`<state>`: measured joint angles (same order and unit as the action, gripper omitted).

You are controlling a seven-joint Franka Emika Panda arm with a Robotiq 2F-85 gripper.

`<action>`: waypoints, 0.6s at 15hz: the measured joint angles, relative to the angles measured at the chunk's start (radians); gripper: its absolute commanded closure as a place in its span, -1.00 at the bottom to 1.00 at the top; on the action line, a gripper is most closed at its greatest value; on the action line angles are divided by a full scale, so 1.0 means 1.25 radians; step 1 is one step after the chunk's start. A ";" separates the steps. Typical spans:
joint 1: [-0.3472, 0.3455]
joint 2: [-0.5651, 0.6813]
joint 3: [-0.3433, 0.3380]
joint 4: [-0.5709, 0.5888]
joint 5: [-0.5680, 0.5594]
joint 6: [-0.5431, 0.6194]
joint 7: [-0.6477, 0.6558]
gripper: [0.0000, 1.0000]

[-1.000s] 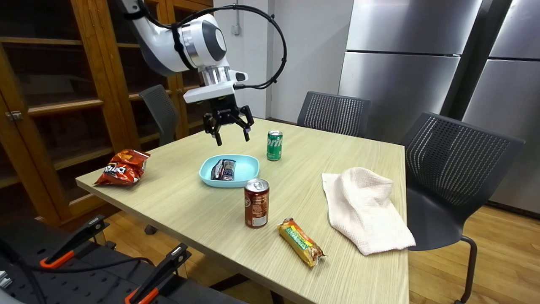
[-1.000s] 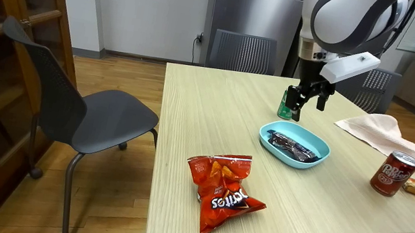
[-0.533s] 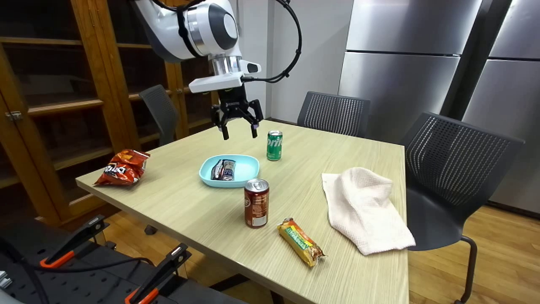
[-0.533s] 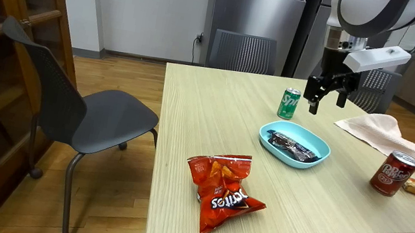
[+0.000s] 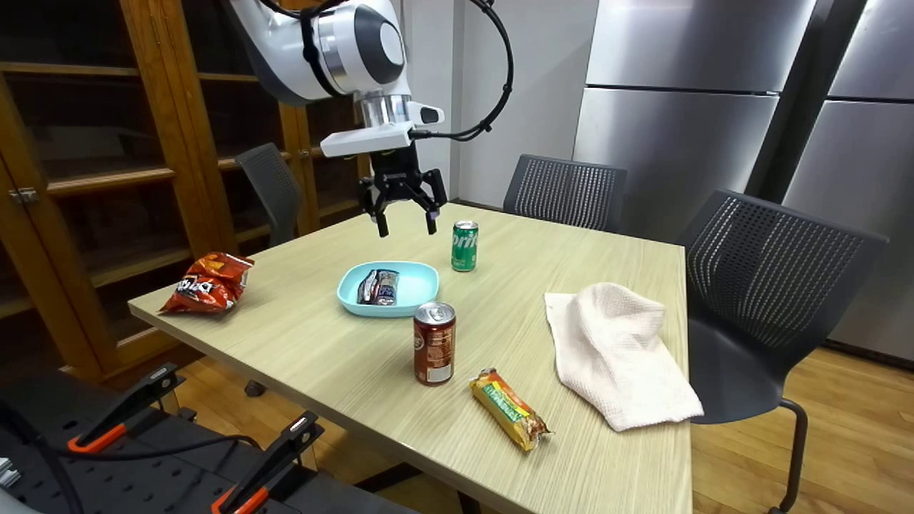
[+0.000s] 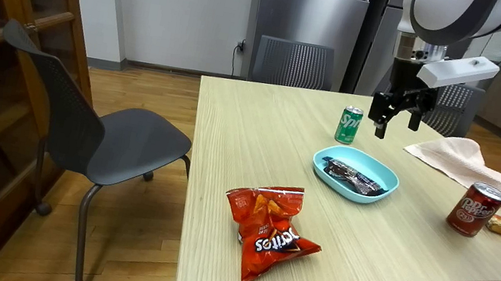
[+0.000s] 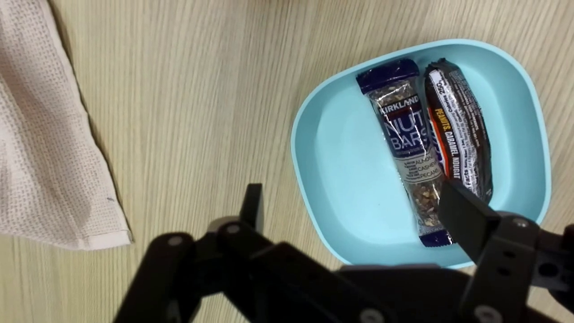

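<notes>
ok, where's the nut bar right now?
In the wrist view, the nut bar lies in the blue tray, on the picture's right half, immediately left of the candy bar.

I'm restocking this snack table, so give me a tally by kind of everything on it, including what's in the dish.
Cans: 2 (green can, red can)
Dish: 1
Bars: 3 (nut bar and candy bar in the dish, yellow bar outside it)
Chip bag: 1
Towel: 1
Total: 8
</notes>
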<state>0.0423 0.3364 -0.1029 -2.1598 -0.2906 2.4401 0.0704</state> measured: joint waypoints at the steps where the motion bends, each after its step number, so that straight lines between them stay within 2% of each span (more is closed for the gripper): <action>1: 0.000 0.000 0.000 -0.001 0.000 0.001 0.000 -1.00; 5: -0.016 -0.021 -0.001 -0.036 0.000 0.024 -0.022 -1.00; 9: -0.067 -0.076 -0.002 -0.098 0.003 0.051 -0.148 -1.00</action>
<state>-0.0420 0.2414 -0.1055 -2.2826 -0.2870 2.5039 -0.1144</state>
